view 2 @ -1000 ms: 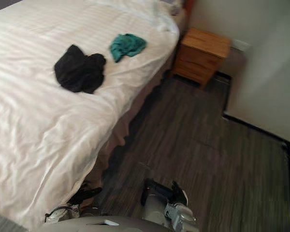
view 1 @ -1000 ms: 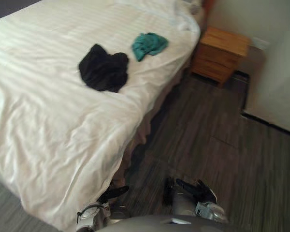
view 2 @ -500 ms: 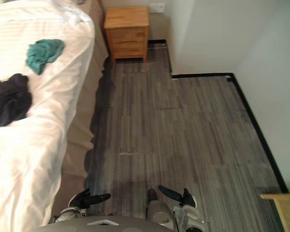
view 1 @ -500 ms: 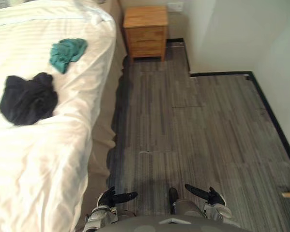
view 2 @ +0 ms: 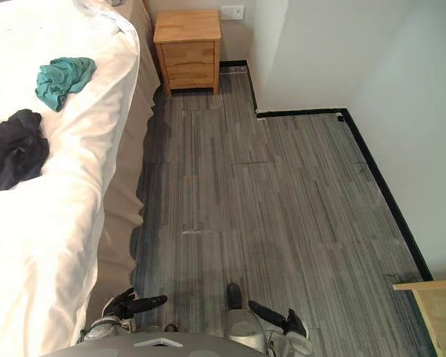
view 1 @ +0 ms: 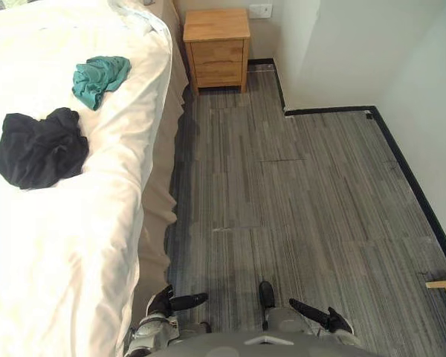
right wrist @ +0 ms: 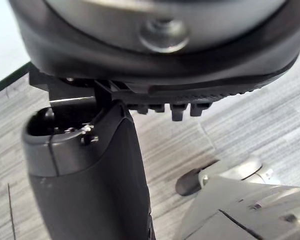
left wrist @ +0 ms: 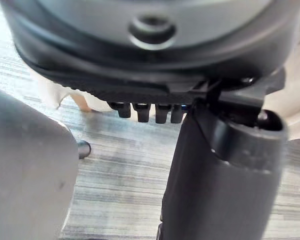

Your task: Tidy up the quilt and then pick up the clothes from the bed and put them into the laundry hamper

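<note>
left hand (view 1: 163,303): fingers relaxed, holds nothing | right hand (view 1: 327,320): likewise | black garment (view 1: 41,147), teal garment (view 1: 99,76) on quilt (view 1: 59,253)

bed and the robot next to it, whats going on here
The robot stands on the grey floor beside the bed, holding nothing. Its left hand and right hand hang low and open in front of it. A black garment and a teal garment lie apart on the white quilt, the teal one nearer the wooden nightstand. Neither has been picked up yet.
</note>
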You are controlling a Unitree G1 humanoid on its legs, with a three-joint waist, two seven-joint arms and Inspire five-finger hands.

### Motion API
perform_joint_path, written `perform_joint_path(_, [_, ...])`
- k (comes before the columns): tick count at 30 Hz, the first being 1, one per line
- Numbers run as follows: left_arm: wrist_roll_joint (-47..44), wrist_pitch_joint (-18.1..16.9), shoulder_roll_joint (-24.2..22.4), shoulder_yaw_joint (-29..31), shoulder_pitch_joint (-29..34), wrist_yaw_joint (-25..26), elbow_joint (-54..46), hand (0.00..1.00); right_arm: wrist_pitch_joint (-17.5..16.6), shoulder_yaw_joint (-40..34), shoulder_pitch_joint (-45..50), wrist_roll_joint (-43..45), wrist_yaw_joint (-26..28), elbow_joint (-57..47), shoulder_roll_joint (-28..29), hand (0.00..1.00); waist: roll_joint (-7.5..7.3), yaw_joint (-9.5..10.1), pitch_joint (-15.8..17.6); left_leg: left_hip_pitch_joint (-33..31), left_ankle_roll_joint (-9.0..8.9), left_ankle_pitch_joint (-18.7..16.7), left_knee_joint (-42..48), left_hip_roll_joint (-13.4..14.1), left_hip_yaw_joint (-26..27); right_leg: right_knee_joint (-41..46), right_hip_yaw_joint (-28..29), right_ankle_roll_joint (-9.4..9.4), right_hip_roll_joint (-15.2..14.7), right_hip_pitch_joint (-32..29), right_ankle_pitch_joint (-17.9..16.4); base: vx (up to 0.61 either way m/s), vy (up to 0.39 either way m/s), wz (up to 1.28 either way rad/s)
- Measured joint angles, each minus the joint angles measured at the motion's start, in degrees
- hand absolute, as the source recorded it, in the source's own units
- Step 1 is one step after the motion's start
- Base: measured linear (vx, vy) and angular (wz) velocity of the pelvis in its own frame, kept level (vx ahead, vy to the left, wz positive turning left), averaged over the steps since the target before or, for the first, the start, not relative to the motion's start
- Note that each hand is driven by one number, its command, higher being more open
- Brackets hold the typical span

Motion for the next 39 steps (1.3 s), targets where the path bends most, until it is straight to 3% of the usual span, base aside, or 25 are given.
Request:
perform_joint_path(3, [-2.74, -0.66, -0.04, 1.28, 0.12, 1.27, -0.03, 1.0, -1.1, -0.57, 0.97, 2.03, -0.76, -0.57, 1.01, 1.0, -0.92, -0.07, -0.39, 0.29, -0.25, 0.53, -0.42, 0.55, -1.87, -0.02, -2.52, -0.43, -0.06, 1.4, -0.68, -0.01, -0.017, 0.46])
perform_joint_path(5, [-4.06, -0.88, -0.15, 3.43, 0.51, 1.72, -0.03, 1.0, -1.14, -0.04, 1.39, 1.95, -0.74, -0.58, 1.01, 1.0, -1.59, 0.36, -0.85, -0.24, -1.38, -1.09, 2.05, 1.81, -1.96, -0.06, -2.81, -1.23, 0.76, 2.21, -1.83, 0.0, -0.012, 0.06])
perform_joint_path(6, [-4.39, -0.89, -0.22, 4.82, 1.78, 1.83, -0.14, 1.0, -1.17, 0.14, 1.4, 1.95, -0.69, -0.69, 1.4, 1.0, -1.95, 0.5, -1.09, -1.29, -3.08, -3.2, 6.5, 3.38, -2.01, -0.36, -2.73, -1.82, 1.88, 2.57, -2.82, 0.0, -0.017, -0.03])
perform_joint_path(7, [-4.41, -0.89, -0.21, 4.95, 1.81, 1.82, -0.13, 1.0, -1.18, 0.15, 1.4, 1.95, -0.69, -0.71, 1.48, 1.0, -1.98, 0.51, -1.1, -1.44, -3.18, -3.26, 6.82, 3.44, -2.0, -0.35, -2.74, -1.83, 1.92, 2.56, -2.84, 0.0, 0.0, 0.0])
perform_joint_path(9, [-4.84, -0.93, 0.0, 8.06, 1.99, 1.86, -1.61, 1.0, -1.83, 1.71, 1.66, 1.9, -0.73, -0.87, 2.0, 1.0, -3.22, 0.77, -1.51, -10.39, -5.04, -3.03, 24.99, 4.29, -2.45, -0.35, -2.84, -2.71, 2.12, 2.59, -3.42, 0.01, -0.092, -0.12])
perform_joint_path(12, [-6.69, -1.99, -0.59, 9.94, 1.25, 1.99, -2.36, 1.0, -2.18, 3.92, 1.61, 1.77, -0.69, -1.16, 1.34, 1.0, -3.42, 2.31, -0.09, -18.08, -5.05, 4.21, 43.76, 6.66, -2.04, -0.05, -1.65, -3.89, 2.49, 5.51, -4.18, 0.09, -0.047, -0.36])
perform_joint_path(13, [-6.8, -2.04, -0.61, 9.68, 0.79, 2.09, -2.27, 1.0, -2.09, 3.94, 1.29, 1.38, -0.94, -1.17, 1.1, 1.0, -3.58, 2.97, 0.05, -19.91, -3.83, 0.45, 44.97, 5.78, -1.69, -0.02, -0.2, -4.36, 1.89, 5.83, -4.49, 0.15, 0.052, -0.52])
perform_joint_path(14, [-6.78, -2.04, -0.73, 8.03, 0.38, 2.13, -2.22, 1.0, -2.13, 3.91, 0.66, 1.33, -1.27, -1.65, 0.91, 1.0, -3.31, 3.33, 0.3, -20.91, -2.81, -2.31, 41.13, 3.99, -0.62, -0.03, 1.02, -4.36, 0.89, 5.67, -4.5, 0.12, 0.043, -0.54])
perform_joint_path(16, [-6.68, -2.5, -0.44, 5.19, 0.33, 2.24, -2.26, 1.0, -2.11, 3.9, 0.24, 0.92, -1.47, -2.76, 0.77, 1.0, -2.88, 3.29, 0.54, -21.48, -2.02, -2.74, 29.34, 0.85, 0.6, -0.07, 1.5, -4.11, -0.67, 5.35, -4.98, 0.11, 0.078, -0.26])
perform_joint_path(18, [-6.22, -2.76, -0.05, 3.41, 0.35, 2.34, -2.26, 1.0, -2.11, 3.82, 0.42, -0.01, -1.46, -2.86, 0.57, 1.0, -2.48, 3.32, 0.63, -21.36, -1.13, 0.45, 15.14, -1.25, 1.37, -0.33, 1.32, -3.16, -1.48, 5.27, -6.01, 0.13, 0.11, -0.02])
perform_joint_path(19, [-6.18, -2.73, 0.04, 3.08, 0.26, 2.36, -2.27, 1.0, -2.13, 3.58, 0.77, -0.52, -1.53, -2.85, 0.47, 1.0, -2.25, 3.61, 0.73, -20.91, -0.12, 5.53, 9.93, -1.58, 1.55, -0.34, 1.33, -2.95, -1.6, 5.05, -7.17, 0.22, 0.151, -0.02])
perform_joint_path(22, [-6.0, -2.84, 0.56, 3.14, 0.23, 2.12, -2.39, 1.0, -2.13, 3.31, 0.81, -0.68, -1.82, -2.79, 1.19, 1.0, -3.59, 3.52, 0.75, -20.51, 2.19, 6.24, 9.39, -3.97, 1.86, 0.19, 1.18, -2.4, -3.61, 5.44, -9.13, 0.31, 0.177, -0.02])
perform_joint_path(24, [-5.94, -2.78, 0.85, 3.51, 0.26, 2.14, -2.82, 1.0, -1.88, 1.46, 1.08, -0.66, -1.59, -2.68, 2.09, 1.0, -4.62, 3.93, 0.63, -19.66, 4.81, 4.31, 9.79, -5.41, 2.81, 10.95, 1.67, -0.69, -5.01, 1.58, -14.25, 0.32, 0.125, -0.18])
perform_joint_path(25, [-6.01, -2.65, 0.88, 3.71, 0.25, 2.85, -2.8, 1.0, -1.83, 0.32, 1.19, -0.69, -1.54, -2.7, 2.35, 1.0, -5.05, 4.04, 0.85, -17.2, 5.6, 3.15, 8.97, -5.98, 3.47, 24.82, 2.16, 0.97, -5.76, -3.76, -17.17, 0.32, 0.1, -0.2])
perform_joint_path(26, [-5.59, -2.26, 1.19, 3.67, 0.59, 3.35, -2.48, 1.0, -1.74, -0.29, 1.66, -0.69, -1.54, -2.78, 2.67, 1.0, -5.2, 3.33, 1.07, -13.35, 5.72, 1.85, 7.75, -6.28, 3.49, 37.75, 3.47, 2.27, -5.89, -7.42, -16.76, 0.41, 0.115, -0.12])
perform_joint_path(28, [-3.96, -1.52, 2.12, 3.49, 1.41, 3.65, -2.31, 1.0, -1.81, -0.6, 2.83, -0.52, -1.58, -3.22, 3.74, 1.0, -5.57, 2.46, 1.19, -7.08, 5.93, -0.21, 5.89, -6.6, 3.06, 51.89, 3.52, 3.97, -6.01, -10.6, -13.82, 0.47, 0.049, 0.07])
perform_joint_path(29, [-3.52, -1.52, 2.35, 3.4, 1.56, 3.64, -2.32, 1.0, -1.9, -0.59, 2.91, -0.55, -1.64, -3.78, 4.16, 1.0, -6.12, 1.8, 1.19, -3.66, 6.34, -1.78, 5.58, -6.54, 2.35, 58.11, 0.63, 1.79, -6.6, -12.19, -15.38, 0.47, -0.015, 0.1])
perform_joint_path(32, [-3.32, -1.47, 2.06, 2.42, 0.68, 3.24, -1.89, 1.0, -2.4, -1.07, 2.44, -0.48, -1.81, -4.12, 4.24, 1.0, -5.78, 0.79, 1.33, 0.39, 6.35, -3.84, 5.78, -4.62, 0.28, 59.54, -6.39, -2.6, -6.25, -15.86, -19.96, 0.47, -0.097, 0.36])
perform_joint_path(33, [-2.55, -1.36, 1.77, 2.31, -0.01, 2.97, -1.5, 1.0, -2.49, -2.08, 1.75, -0.31, -1.79, -4.22, 4.09, 1.0, -4.54, 0.06, 2.12, 2.35, 5.93, -4.35, 4.89, -2.18, -1.21, 55.01, -10.02, -4.4, -4.45, -17.62, -21.26, 0.57, -0.189, 0.56])
perform_joint_path(34, [-2.04, -1.27, 1.27, 2.17, -0.42, 2.93, -1.5, 1.0, -2.42, -2.13, 1.24, -0.35, -1.7, -4.53, 3.5, 1.0, -3.26, -0.06, 2.88, 3.77, 5.54, -4.12, 4.36, 0.07, -1.7, 49.54, -11.71, -4.71, -2.57, -18.91, -21.41, 0.59, -0.205, 0.53])
perform_joint_path(35, [-1.71, -1.21, 0.86, 2.05, -0.81, 2.9, -1.52, 1.0, -2.39, -1.72, 1.11, -0.44, -1.72, -4.82, 3.03, 1.0, -2.32, -0.13, 3.36, 4.31, 4.33, -3.35, 4.68, 1.8, -2.4, 41.57, -12.26, -3.72, -1.23, -20.07, -20.31, 0.65, -0.255, 0.53])
perform_joint_path(36, [-1.7, -1.2, 0.65, 1.28, -1.14, 2.81, -1.56, 1.0, -2.37, -1.13, 1.13, -0.43, -1.81, -4.97, 2.82, 1.0, -2.0, -0.32, 3.52, 5.05, 3.41, -2.6, 4.81, 3.33, -4.04, 27.91, -11.26, -2.34, -0.35, -21.14, -16.14, 0.7, -0.322, 0.7])
perform_joint_path(37, [-1.43, -1.21, 0.65, 0.92, -1.33, 2.78, -1.54, 1.0, -2.25, -0.93, 1.22, -0.43, -1.84, -4.93, 2.97, 1.0, -2.7, -0.69, 3.33, 6.27, 2.95, -2.43, 4.32, 3.76, -5.13, 15.26, -9.03, -1.79, -0.51, -21.5, -10.31, 0.73, -0.366, 0.68])
perform_joint_path(38, [-1.16, -1.21, 0.66, 0.97, -1.24, 2.79, -1.52, 1.0, -2.12, -0.78, 1.56, -0.45, -1.83, -4.88, 3.21, 1.0, -3.41, -0.87, 3.13, 7.26, 2.17, -2.48, 3.76, 3.6, -5.6, 10.75, -6.93, -1.2, -1.06, -21.77, -7.66, 0.95, -0.515, 0.72])
perform_joint_path(39, [0.04, -1.15, 0.71, 2.36, -0.96, 2.75, -1.07, 1.0, -1.71, -1.29, 1.44, -0.45, -1.51, -4.54, 3.63, 1.0, -4.01, -1.15, 3.65, 10.94, -0.06, -3.11, 3.43, 4.64, -7.07, 11.18, -4.32, -1.75, -1.2, -21.63, 2.86, 0.66, -0.365, 0.49])
